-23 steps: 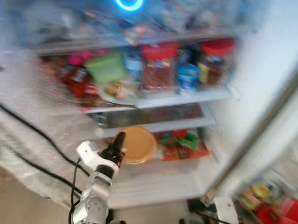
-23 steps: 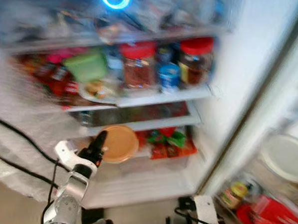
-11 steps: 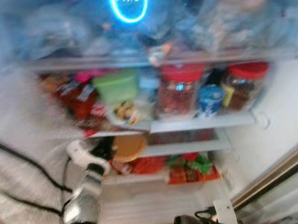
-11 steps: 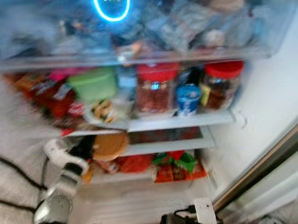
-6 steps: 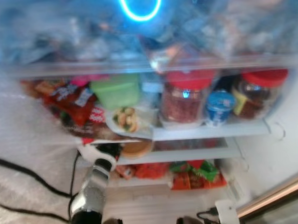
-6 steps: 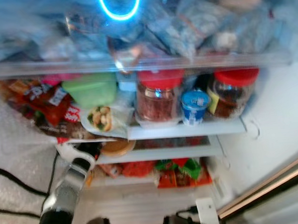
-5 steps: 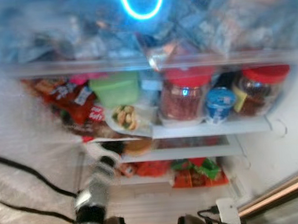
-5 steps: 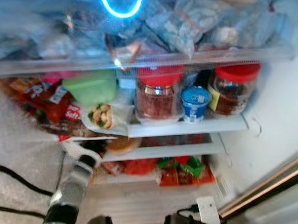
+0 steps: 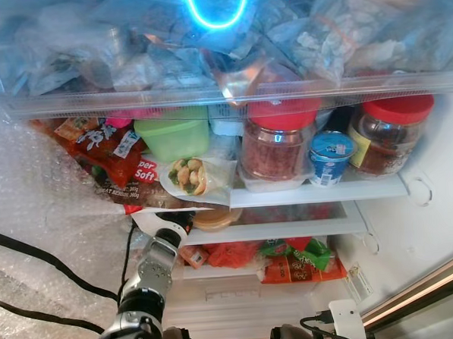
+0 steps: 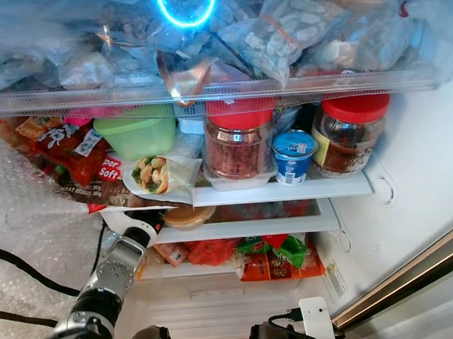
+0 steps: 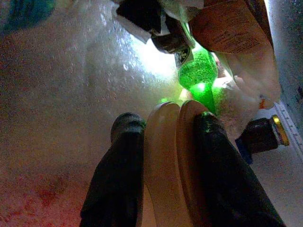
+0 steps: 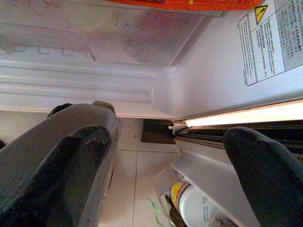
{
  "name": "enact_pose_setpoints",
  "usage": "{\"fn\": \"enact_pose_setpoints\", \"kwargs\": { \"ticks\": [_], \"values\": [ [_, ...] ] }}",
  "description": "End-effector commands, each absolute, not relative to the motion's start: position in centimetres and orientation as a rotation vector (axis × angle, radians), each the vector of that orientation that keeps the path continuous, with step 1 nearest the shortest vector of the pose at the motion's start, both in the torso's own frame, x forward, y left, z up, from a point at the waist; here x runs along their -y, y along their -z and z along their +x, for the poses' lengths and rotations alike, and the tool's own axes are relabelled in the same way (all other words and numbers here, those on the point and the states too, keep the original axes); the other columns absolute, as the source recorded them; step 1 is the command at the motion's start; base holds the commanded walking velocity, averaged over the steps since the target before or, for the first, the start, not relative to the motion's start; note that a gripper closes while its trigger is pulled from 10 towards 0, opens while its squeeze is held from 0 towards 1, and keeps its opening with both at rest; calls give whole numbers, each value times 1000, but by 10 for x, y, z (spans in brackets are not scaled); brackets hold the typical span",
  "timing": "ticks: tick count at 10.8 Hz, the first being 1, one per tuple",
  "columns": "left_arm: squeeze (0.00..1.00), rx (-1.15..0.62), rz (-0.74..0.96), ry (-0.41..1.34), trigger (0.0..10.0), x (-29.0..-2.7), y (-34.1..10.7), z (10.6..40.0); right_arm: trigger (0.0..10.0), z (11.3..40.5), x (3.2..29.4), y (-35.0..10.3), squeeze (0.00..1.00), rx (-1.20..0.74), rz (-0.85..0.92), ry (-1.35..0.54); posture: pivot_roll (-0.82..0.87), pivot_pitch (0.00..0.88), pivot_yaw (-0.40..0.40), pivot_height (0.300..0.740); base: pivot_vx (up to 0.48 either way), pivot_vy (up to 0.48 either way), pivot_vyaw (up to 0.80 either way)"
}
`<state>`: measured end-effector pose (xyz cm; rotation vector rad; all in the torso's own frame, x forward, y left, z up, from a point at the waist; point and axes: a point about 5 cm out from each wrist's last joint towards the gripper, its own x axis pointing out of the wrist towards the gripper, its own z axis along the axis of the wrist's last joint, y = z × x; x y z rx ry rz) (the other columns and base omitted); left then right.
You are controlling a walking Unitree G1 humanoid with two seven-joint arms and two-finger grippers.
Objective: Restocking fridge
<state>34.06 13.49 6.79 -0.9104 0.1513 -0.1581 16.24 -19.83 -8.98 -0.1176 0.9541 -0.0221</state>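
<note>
Deep in the fridge, the left end effector (image 11: 163, 156) grips a tan lidded tub (image 9: 211, 218) edgewise, fitting the low shelf (image 9: 290, 231); the right end effector (image 12: 165, 156) hangs released.

The left arm (image 9: 145, 280) is built of silver, rounded metal segments with darker bands at the joints, ending in a white wrist housing (image 9: 158, 221) at about 12 o'clock from the forearm. The left gripper (image 11: 163, 142) has two long black fingers (image 11: 120, 170) with a matte, rubbery look and rounded tips, glossed green by light at about 1 o'clock. The right gripper (image 12: 170, 142) has the same thick black fingers (image 12: 258, 170), and beside one finger, toward 9 o'clock, sits a smooth grey, curved housing (image 12: 90, 127).
</note>
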Motion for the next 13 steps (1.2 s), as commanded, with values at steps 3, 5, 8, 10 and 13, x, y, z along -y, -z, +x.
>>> {"fn": "enact_pose_setpoints", "kwargs": {
  "ticks": [3,5,8,10,13],
  "values": [
    [0,-165,-840,122,10000,-140,-63,342,10000,122,192,107,0,-1122,-112,-3,-164,101,2,635,0,0,0],
    [1000,-151,-840,136,10000,-136,-65,344,10000,122,192,107,0,-1122,-111,-2,-165,102,2,635,0,0,0],
    [1000,-134,-869,145,10000,-135,-64,342,10000,122,193,107,0,-1123,-111,-2,-164,103,4,635,0,0,0],
    [0,-119,-869,199,10000,-130,-66,339,10000,123,193,107,0,-1122,-111,0,-161,104,5,635,0,0,0],
    [0,-103,-861,247,10000,-128,-66,332,10000,123,193,107,0,-1122,-110,2,-158,101,7,635,0,0,0]
  ]
}}
